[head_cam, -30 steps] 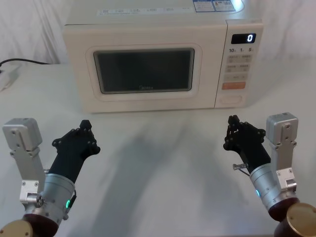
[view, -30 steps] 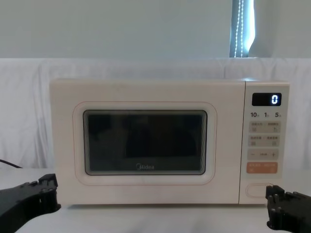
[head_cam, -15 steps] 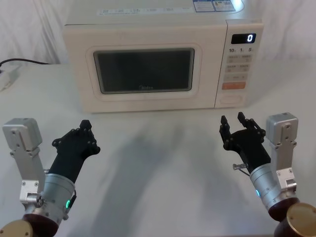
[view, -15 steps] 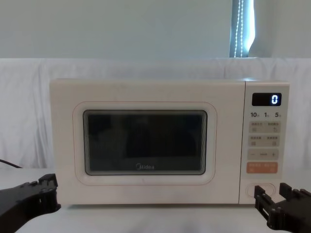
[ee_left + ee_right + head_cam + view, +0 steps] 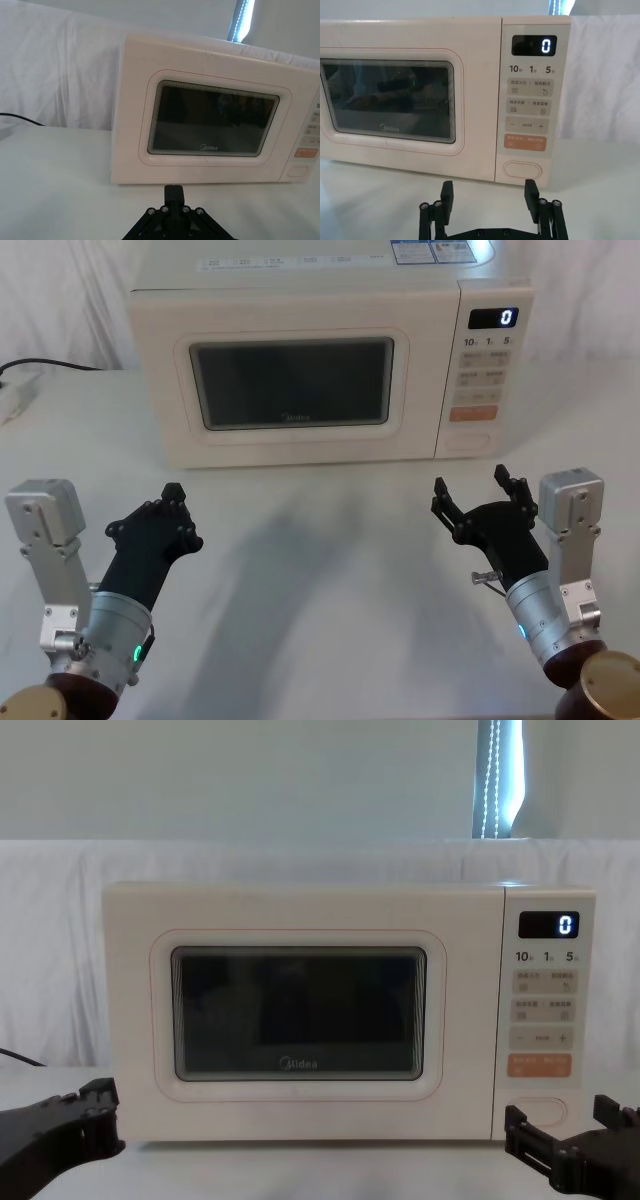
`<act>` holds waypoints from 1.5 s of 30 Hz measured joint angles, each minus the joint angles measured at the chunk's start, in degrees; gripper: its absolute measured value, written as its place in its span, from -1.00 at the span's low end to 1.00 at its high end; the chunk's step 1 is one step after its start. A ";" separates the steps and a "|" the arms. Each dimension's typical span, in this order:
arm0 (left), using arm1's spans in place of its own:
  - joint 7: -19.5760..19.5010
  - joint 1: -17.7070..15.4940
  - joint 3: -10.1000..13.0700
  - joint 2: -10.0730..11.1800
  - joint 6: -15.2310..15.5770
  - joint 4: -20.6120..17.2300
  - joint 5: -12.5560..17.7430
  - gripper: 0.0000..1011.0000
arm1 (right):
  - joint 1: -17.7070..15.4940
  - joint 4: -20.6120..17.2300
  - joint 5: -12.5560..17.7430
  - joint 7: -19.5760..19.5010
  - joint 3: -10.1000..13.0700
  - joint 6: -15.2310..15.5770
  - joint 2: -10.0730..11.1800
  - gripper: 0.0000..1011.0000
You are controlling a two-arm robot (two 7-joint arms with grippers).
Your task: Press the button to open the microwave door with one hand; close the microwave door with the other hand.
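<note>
White cloth [image 5: 330, 570]: draped over the table and up the wall behind; bare in front of the microwave.
Cable [image 5: 45, 366]: dark, lying on the cloth at the far left, well apart from the microwave.
Left gripper [image 5: 170, 502]: black, low at the near left over the cloth, well short of the microwave; fingers pressed together into a single tip, holding nothing; seen from its own wrist camera as one narrow black tip [image 5: 174, 192] pointing at the lower edge of the door.
Microwave [image 5: 290, 275]: cream, standing square on the cloth at the far middle, front facing the robot.
Microwave door [image 5: 170, 415]: flush with the front, fully closed; dark glass window in a rounded frame, small "Midea" logo under the glass.
Display [image 5: 494, 317]: black, at the top of the control panel on the right, showing a white 0.
Keypad buttons [image 5: 481, 375]: small beige keys in rows under the display.
Orange button [image 5: 473, 413]: rectangular, just below the keypad.
Button [image 5: 468, 441]: wide cream pill at the bottom of the panel, just under the orange one; untouched.
Right gripper [image 5: 475, 496]: black, low at the near right over the cloth, in front of the control panel and apart from it; fingers spread wide, empty; from its wrist camera the two fingers [image 5: 447, 195] stand to either side below the button [image 5: 522, 170].
</note>
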 joint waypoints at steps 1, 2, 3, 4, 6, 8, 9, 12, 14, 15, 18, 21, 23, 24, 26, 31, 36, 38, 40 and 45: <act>0.00 0.00 0.00 0.00 0.00 0.00 0.00 -1.00 | 0.00 0.00 0.00 0.00 0.00 0.00 0.00 0.82; 0.00 0.00 0.00 0.00 0.00 0.00 0.00 -1.00 | 0.00 0.00 0.00 0.00 0.00 0.00 0.00 0.88; 0.00 0.00 0.00 0.00 0.00 0.00 0.00 -1.00 | 0.00 0.00 0.00 0.00 0.00 0.00 0.00 0.94; 0.00 0.00 0.00 0.00 0.00 0.00 0.00 -1.00 | 0.00 0.00 0.00 0.00 0.00 0.00 0.00 0.98; 0.00 0.00 0.00 0.00 0.00 0.00 0.00 -1.00 | 0.00 0.00 0.00 0.00 0.00 0.00 0.00 0.98; 0.00 0.00 0.00 0.00 0.00 0.00 0.00 -1.00 | 0.00 0.00 0.00 0.00 0.00 0.00 -0.01 0.98; 0.00 0.00 0.00 0.00 0.00 0.00 0.00 -1.00 | 0.00 0.00 0.00 0.00 0.00 0.00 0.00 0.98; 0.00 0.00 0.00 0.00 0.00 0.00 0.00 -1.00 | 0.00 0.00 0.00 0.00 0.00 0.00 0.00 0.98; 0.00 0.00 0.00 0.00 0.00 0.00 0.00 -1.00 | 0.00 0.00 0.00 0.00 0.00 0.00 0.00 0.98; 0.00 0.00 0.00 0.00 0.00 0.00 0.00 -1.00 | 0.00 0.00 0.00 0.00 0.00 0.00 0.00 0.98; 0.00 0.00 0.00 0.00 0.00 0.00 0.00 -0.95 | 0.00 0.00 0.00 0.00 0.00 0.00 0.00 0.98; 0.00 0.00 0.00 0.00 0.00 0.00 0.00 -0.82 | 0.00 0.00 0.00 0.00 0.00 0.00 0.00 0.98; 0.00 0.00 0.00 0.00 0.00 0.00 0.00 -0.70 | 0.00 0.00 0.00 0.00 0.00 0.00 0.00 0.98; 0.00 0.00 0.00 0.00 0.00 0.00 0.00 -0.60 | 0.00 0.00 0.00 0.00 0.00 0.00 0.00 0.98; 0.00 0.00 0.00 0.00 0.00 0.00 0.00 -0.51 | 0.00 0.00 0.00 0.00 0.00 0.00 0.00 0.98; 0.00 0.00 0.00 0.00 0.00 0.00 0.00 -0.23 | 0.00 0.00 0.00 0.00 0.00 0.00 0.00 0.98; 0.00 0.00 0.00 0.00 0.00 0.00 0.00 0.13 | 0.00 0.00 0.00 0.00 0.00 0.00 0.00 0.98; 0.00 0.00 0.00 0.00 0.00 0.00 0.00 0.25 | 0.00 0.00 0.00 0.00 0.00 0.00 0.00 0.98; 0.00 0.00 0.00 0.00 0.00 0.00 0.00 0.36 | 0.00 0.00 0.00 0.00 0.00 0.00 0.00 0.98; 0.00 0.00 0.00 0.00 0.00 0.00 0.00 0.63 | 0.00 0.00 0.00 0.00 0.00 0.00 0.00 0.98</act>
